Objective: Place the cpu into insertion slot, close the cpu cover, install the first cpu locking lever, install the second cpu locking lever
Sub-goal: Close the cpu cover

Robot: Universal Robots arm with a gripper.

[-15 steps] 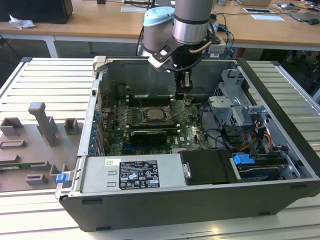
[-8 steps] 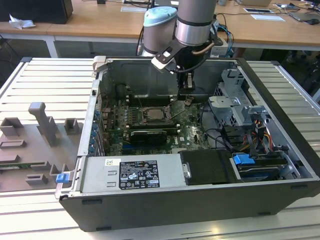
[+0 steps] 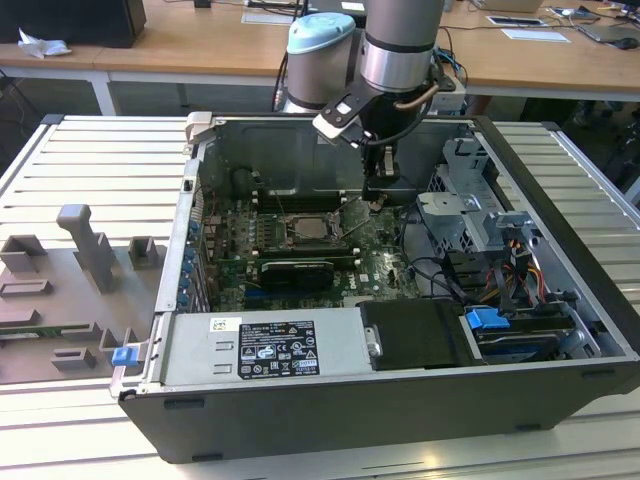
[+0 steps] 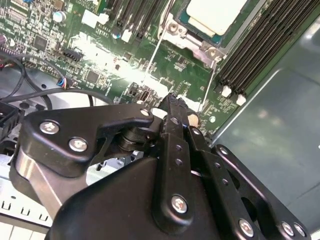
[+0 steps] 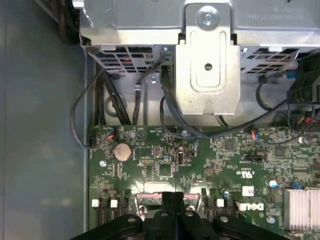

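Observation:
The cpu (image 4: 212,15) lies flat in the insertion slot (image 3: 305,228) on the green board, its pale metal top facing up. The silvery cpu cover (image 4: 200,45) is still open, not yet closed over it. Two thin wire locking levers (image 4: 154,55) (image 4: 210,80) run from the socket's corners toward me. My gripper (image 4: 175,100) hovers just over the board beside the socket, on the exterior view's right of it (image 3: 378,200). Its black fingers are pressed together (image 5: 172,196), tips close to the lever ends. I cannot tell whether they touch a lever.
Long black memory slots (image 4: 260,45) flank the socket. A metal drive cage (image 5: 207,60) and black cables (image 5: 80,115) stand past the board's edge. A black expansion card (image 3: 290,272) and the power supply (image 3: 265,345) lie nearer the case front. Grey fixtures (image 3: 85,250) sit outside.

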